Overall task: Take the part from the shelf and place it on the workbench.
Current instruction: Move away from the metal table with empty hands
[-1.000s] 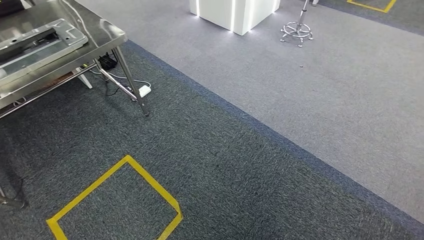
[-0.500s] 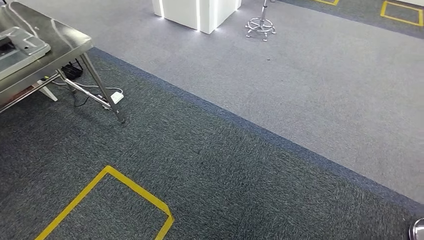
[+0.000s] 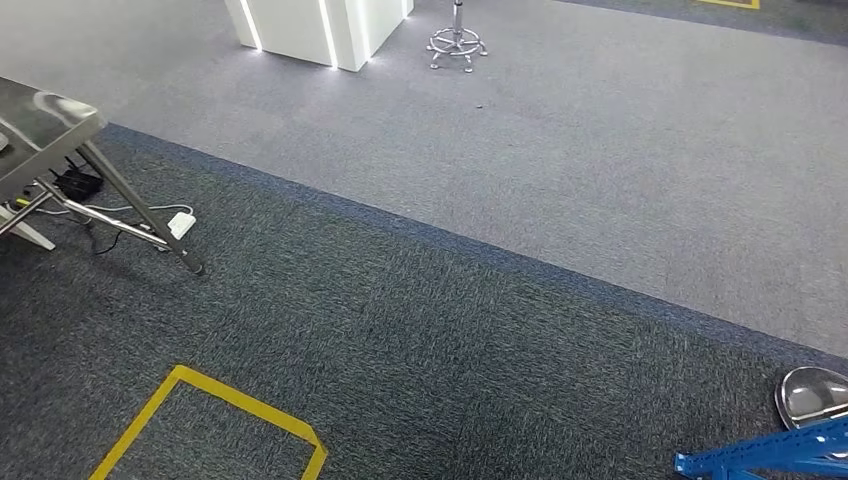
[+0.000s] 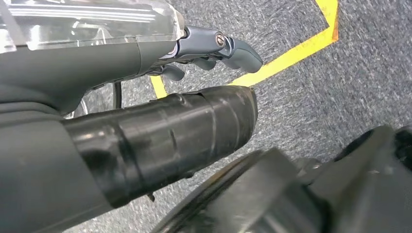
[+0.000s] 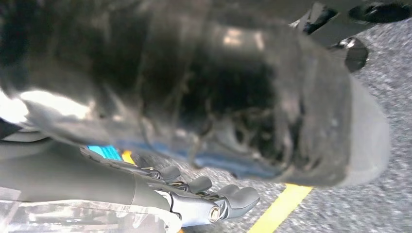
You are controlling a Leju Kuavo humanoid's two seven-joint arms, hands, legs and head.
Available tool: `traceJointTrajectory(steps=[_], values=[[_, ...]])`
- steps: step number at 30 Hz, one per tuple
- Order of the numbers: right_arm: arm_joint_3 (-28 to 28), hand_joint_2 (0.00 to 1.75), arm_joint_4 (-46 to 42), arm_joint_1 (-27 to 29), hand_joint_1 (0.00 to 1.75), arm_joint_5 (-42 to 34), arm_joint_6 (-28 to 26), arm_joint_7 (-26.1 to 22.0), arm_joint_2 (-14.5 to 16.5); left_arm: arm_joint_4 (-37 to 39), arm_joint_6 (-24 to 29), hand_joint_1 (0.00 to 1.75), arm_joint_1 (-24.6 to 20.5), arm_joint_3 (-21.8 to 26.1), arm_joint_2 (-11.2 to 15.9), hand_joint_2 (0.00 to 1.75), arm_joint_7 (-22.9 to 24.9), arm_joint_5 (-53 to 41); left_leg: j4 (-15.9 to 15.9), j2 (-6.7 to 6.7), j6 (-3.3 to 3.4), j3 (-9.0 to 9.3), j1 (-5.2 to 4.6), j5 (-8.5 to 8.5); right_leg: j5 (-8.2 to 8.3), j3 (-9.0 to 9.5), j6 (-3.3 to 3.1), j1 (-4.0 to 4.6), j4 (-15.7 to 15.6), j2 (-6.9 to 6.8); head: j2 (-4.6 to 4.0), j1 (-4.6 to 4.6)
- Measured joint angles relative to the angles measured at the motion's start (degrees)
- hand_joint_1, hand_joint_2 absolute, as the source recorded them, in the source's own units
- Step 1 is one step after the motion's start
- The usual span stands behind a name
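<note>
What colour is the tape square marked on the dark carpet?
Yellow; the tape square shows best in the head view, low on the left.

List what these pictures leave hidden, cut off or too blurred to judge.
- Steel table, head view: the left edge cuts it off, so its top stays unseen.
- Blue frame, head view: only a corner shows at the bottom edge.
- Right hand, right wrist view: a blurred dark bulk covers most of it.
- Left hand, left wrist view: its thumb hides the fingers' grasp.
</note>
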Motion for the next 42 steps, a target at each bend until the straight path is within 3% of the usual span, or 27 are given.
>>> traceJointTrajectory(steps=[1, 3, 5, 6, 7, 9, 10, 12, 14, 15, 17, 19, 20, 22, 24, 25, 27, 29, 30, 31, 33, 34, 36, 38, 40, 42], values=[[0.0, 0.00, 0.0, 0.0, 0.00, 0.0, 0.0, 0.1, 0.0, 0.0, 0.0, 0.00, 0.0, 0.0, 0.0, 0.00, 0.1, 0.0, -3.2, -0.38, 0.23, 1.40, 0.00, 2.21, 0.01, 0.01, 0.02, 0.02, 0.1, 0.74, 0.00, 0.00], [0.1, 0.00, 0.0, 0.0, 0.00, 0.2, 0.1, 0.1, 0.1, 0.0, 0.0, 0.00, 0.0, 0.0, 0.1, 0.00, 0.3, 0.0, -11.0, -2.91, 0.90, 4.72, -0.03, 5.89, 0.07, -0.16, 0.24, 0.04, 0.4, 2.04, 0.00, 0.01], [0.2, 0.00, 0.0, -0.1, 0.00, 0.5, 0.4, 0.2, 0.2, 0.0, 0.0, 0.00, -0.1, 0.0, 0.2, 0.00, 0.5, 0.0, -14.7, -4.87, 1.38, 6.08, -0.19, 6.92, 0.32, -0.62, 0.91, -0.15, 0.5, 3.22, 0.00, 0.01], [0.3, 0.00, 0.0, -0.1, 0.00, 0.7, 0.6, 0.2, 0.2, 0.0, -0.1, 0.00, -0.2, 0.0, 0.2, 0.00, 0.8, 0.0, -15.0, -4.78, 1.52, 6.10, -0.30, 6.92, 0.52, -0.82, 1.38, -0.24, 0.4, 3.82, 0.00, 0.01], [0.4, 0.00, 0.0, 0.0, 0.00, 0.8, 0.8, 0.2, 0.2, 0.0, -0.1, 0.00, -0.3, 0.0, 0.2, 0.00, 1.1, 0.0, -15.3, -4.16, 1.76, 6.17, -0.27, 7.21, 0.74, -0.95, 1.83, -0.30, 0.3, 4.40, 0.00, 0.00], [0.5, 0.00, 0.0, 0.1, 0.00, 1.0, 0.9, 0.2, 0.2, 0.0, -0.2, 0.00, -0.4, 0.0, 0.2, 0.00, 1.5, 0.0, -16.4, -2.72, 2.49, 6.57, -0.06, 8.04, -0.02, -1.60, 2.34, -0.08, 1.3, 3.15, 0.00, 0.06], [0.5, 0.00, 0.1, 0.1, 0.00, 1.0, 0.9, 0.2, 0.2, 0.0, -0.2, 0.00, -0.3, 0.0, 0.2, 0.00, 1.5, 0.0, -17.0, -1.94, 2.84, 6.71, 0.05, 8.45, -1.37, -2.54, 2.49, 0.08, 3.2, 1.72, 0.00, 0.08], [0.6, 0.00, 0.1, 0.0, 0.00, 1.1, 1.0, 0.4, 0.2, 0.0, -0.4, 0.00, -0.2, 0.0, 0.3, 0.00, 1.3, 0.0, -17.2, -0.32, 3.22, 6.61, -0.16, 8.68, -5.32, -5.76, 2.75, 0.01, 10.1, -1.04, 0.00, 0.13], [0.7, 0.00, 0.1, 0.1, 0.00, 1.1, 1.0, 0.5, 0.2, 0.0, -0.5, 0.00, -0.1, 0.0, 0.3, 0.00, 1.1, 0.0, -17.1, 1.34, 3.20, 6.46, -0.30, 8.58, -7.08, -7.99, 3.17, -0.35, 15.3, -1.81, 0.00, 0.13], [0.7, 0.00, 0.1, 0.1, 0.00, 1.2, 1.0, 0.6, 0.2, 0.0, -0.5, 0.00, -0.2, 0.0, 0.3, 0.00, 1.1, 0.0, -17.0, 2.07, 3.10, 6.46, -0.29, 8.48, -6.38, -7.61, 3.37, -0.56, 14.9, -2.01, 0.00, 0.13], [0.8, 0.00, 0.1, 0.2, 0.00, 1.2, 1.0, 0.7, 0.2, 0.0, -0.5, 0.00, -0.2, 0.0, 0.2, 0.00, 1.1, 0.0, -16.6, 3.26, 2.69, 6.51, -0.19, 8.13, -2.99, -3.78, 3.66, -0.88, 8.2, -3.32, 0.00, 0.14], [0.8, 0.00, 0.1, 0.1, 0.00, 1.4, 1.0, 0.7, 0.2, 0.0, -0.5, 0.00, -0.2, 0.0, 0.2, 0.00, 1.2, 0.0, -15.9, 4.15, 1.95, 6.44, -0.30, 7.53, -0.83, -0.36, 3.34, -0.75, 1.9, -5.13, 0.00, 0.13], [0.8, 0.00, 0.1, 0.1, 0.00, 1.5, 1.0, 0.7, 0.2, 0.0, -0.5, 0.00, -0.3, 0.0, 0.2, 0.00, 1.3, 0.0, -15.7, 4.52, 1.53, 6.48, -0.38, 7.29, -0.61, 0.28, 2.96, -0.55, 0.6, -5.60, 0.00, 0.11], [0.9, 0.00, 0.1, 0.1, 0.00, 1.6, 1.0, 0.7, 0.2, 0.0, -0.6, 0.00, -0.5, 0.0, 0.2, 0.00, 1.3, 0.0, -15.6, 5.21, 0.82, 6.79, -0.35, 7.09, -0.65, 0.07, 2.07, -0.26, 0.5, -4.85, 0.00, 0.09], [0.9, 0.00, 0.1, 0.1, 0.00, 1.7, 1.0, 0.7, 0.2, 0.0, -0.6, 0.00, -0.6, 0.0, 0.2, 0.00, 1.2, 0.0, -14.7, 4.32, 0.17, 6.73, -0.05, 6.14, -0.35, 0.00, 1.25, -0.39, 0.2, -3.92, 0.00, 0.09], [0.9, 0.00, 0.0, 0.1, 0.00, 1.7, 1.0, 0.7, 0.2, 0.0, -0.6, 0.00, -0.6, 0.0, 0.2, 0.00, 1.2, 0.0, -12.9, 3.12, -0.09, 5.97, 0.09, 4.76, -0.15, -0.03, 0.85, -0.51, 0.0, -3.44, 0.00, 0.08], [0.9, 0.00, 0.0, 0.0, 0.00, 1.7, 1.0, 0.7, 0.2, 0.0, -0.6, 0.00, -0.5, 0.0, 0.2, 0.00, 1.1, 0.0, -5.7, 0.66, -0.35, 2.74, 0.23, 0.67, 0.11, -0.25, 0.33, -0.40, 0.0, -2.40, 0.00, 0.05], [0.9, 0.00, 0.0, 0.0, 0.00, 1.7, 1.0, 0.7, 0.2, 0.0, -0.6, 0.00, -0.3, 0.0, 0.1, 0.00, 1.1, 0.0, 1.1, 0.09, -0.31, -0.51, 0.22, -1.68, 0.21, -0.46, 0.15, -0.11, 0.0, -1.13, 0.00, 0.05], [0.9, 0.00, 0.0, 0.0, 0.00, 1.7, 1.0, 0.7, 0.2, 0.0, -0.6, 0.00, -0.2, 0.0, 0.1, 0.00, 1.1, 0.0, 1.6, 0.02, -0.15, -0.89, 0.22, -1.07, 0.24, -0.49, 0.12, 0.01, 0.1, -0.42, 0.00, 0.06], [0.9, 0.00, 0.0, 0.1, 0.00, 1.7, 1.0, 0.7, 0.2, 0.0, -0.6, 0.00, -0.2, 0.0, 0.1, 0.00, 1.1, 0.0, -0.3, -0.15, 0.10, -0.13, 0.20, 0.67, 0.24, -0.47, 0.12, 0.10, 0.2, 0.34, 0.00, 0.06], [0.9, 0.00, 0.0, 0.1, 0.00, 1.7, 1.0, 0.7, 0.2, 0.0, -0.6, 0.00, -0.1, 0.0, 0.1, 0.00, 1.1, 0.0, -8.3, -1.95, 0.81, 3.35, 0.12, 5.02, 0.27, -0.46, 0.19, 0.19, 0.4, 1.75, 0.00, 0.07], [0.9, 0.00, 0.0, 0.0, 0.00, 1.7, 1.0, 0.7, 0.2, 0.0, -0.6, 0.00, -0.1, 0.0, 0.2, 0.00, 1.1, 0.0, -11.7, -3.12, 1.07, 4.79, 0.06, 6.37, 0.32, -0.54, 0.36, 0.21, 0.6, 2.36, 0.00, 0.07], [0.9, 0.00, 0.1, 0.0, 0.00, 1.8, 1.0, 0.7, 0.3, 0.0, -0.6, 0.00, -0.3, 0.0, 0.2, 0.00, 1.3, 0.0, -14.6, -4.45, 1.34, 5.84, -0.16, 6.99, 0.54, -0.86, 0.98, 0.07, 0.6, 3.38, 0.00, 0.07], [0.9, 0.00, 0.1, 0.1, 0.00, 1.9, 1.1, 0.7, 0.3, 0.0, -0.6, 0.00, -0.5, 0.0, 0.2, 0.00, 1.7, 0.0, -15.2, -3.46, 1.70, 6.05, -0.13, 7.47, 0.83, -1.12, 1.78, -0.12, 0.5, 4.23, 0.00, 0.07], [0.9, 0.00, 0.1, 0.2, 0.00, 2.1, 1.1, 0.7, 0.3, 0.0, -0.6, 0.00, -0.5, 0.0, 0.2, 0.00, 2.0, 0.0, -16.2, -2.08, 2.43, 6.39, 0.09, 8.24, -0.36, -1.97, 2.27, 0.08, 2.0, 2.56, 0.00, 0.15], [1.0, 0.00, 0.1, 0.2, 0.00, 2.1, 1.3, 0.7, 0.2, 0.0, -0.6, 0.00, -0.4, 0.0, 0.2, 0.00, 2.2, 0.0, -16.7, -0.54, 2.97, 6.36, -0.01, 8.63, -3.86, -4.52, 2.55, 0.13, 7.5, -0.33, 0.00, 0.27]])
